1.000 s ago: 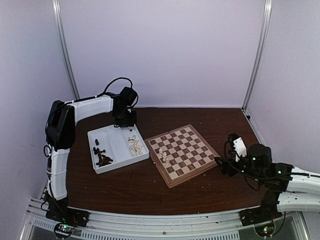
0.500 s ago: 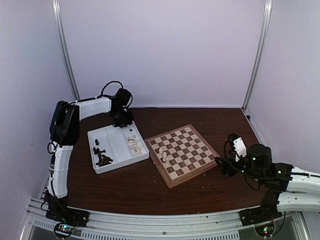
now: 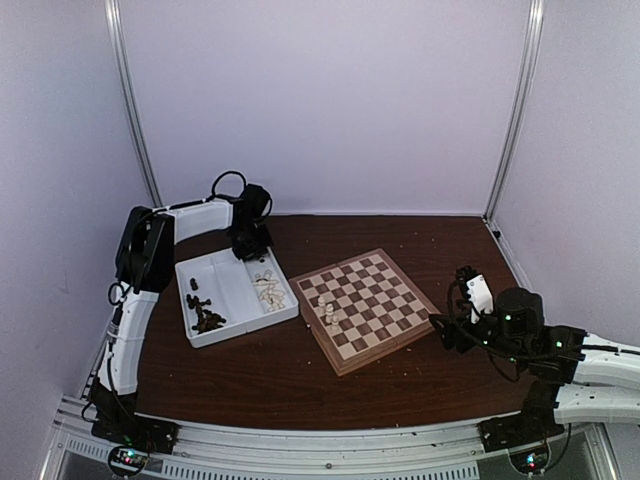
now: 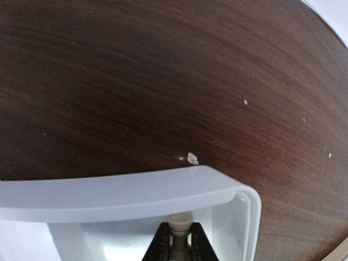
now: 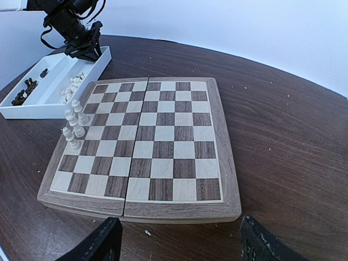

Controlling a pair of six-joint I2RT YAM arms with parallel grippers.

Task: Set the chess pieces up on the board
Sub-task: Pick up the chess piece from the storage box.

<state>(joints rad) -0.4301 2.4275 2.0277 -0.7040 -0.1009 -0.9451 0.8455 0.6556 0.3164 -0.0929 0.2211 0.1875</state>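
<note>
The board (image 3: 365, 308) lies mid-table; it also shows in the right wrist view (image 5: 147, 141). Three cream pieces (image 5: 73, 122) stand along its left edge. My left gripper (image 4: 178, 239) is shut on a cream-white piece (image 4: 179, 225) just above the far right corner of the white tray (image 4: 136, 187); in the top view it hangs over the tray's back edge (image 3: 250, 245). Cream pieces (image 3: 267, 290) lie in the tray's right compartment, dark pieces (image 3: 205, 315) in the left. My right gripper (image 5: 176, 242) is open and empty, near the board's right edge.
The white tray (image 3: 235, 300) sits left of the board on the dark wood table (image 3: 290, 380). Grey walls and metal posts (image 3: 132, 110) close in the back and sides. Small crumbs dot the table (image 4: 192, 157).
My left arm has swung its elbow right and its gripper has shifted slightly right and nearer, over the tray's back edge. The right arm, board and pieces have not moved.
</note>
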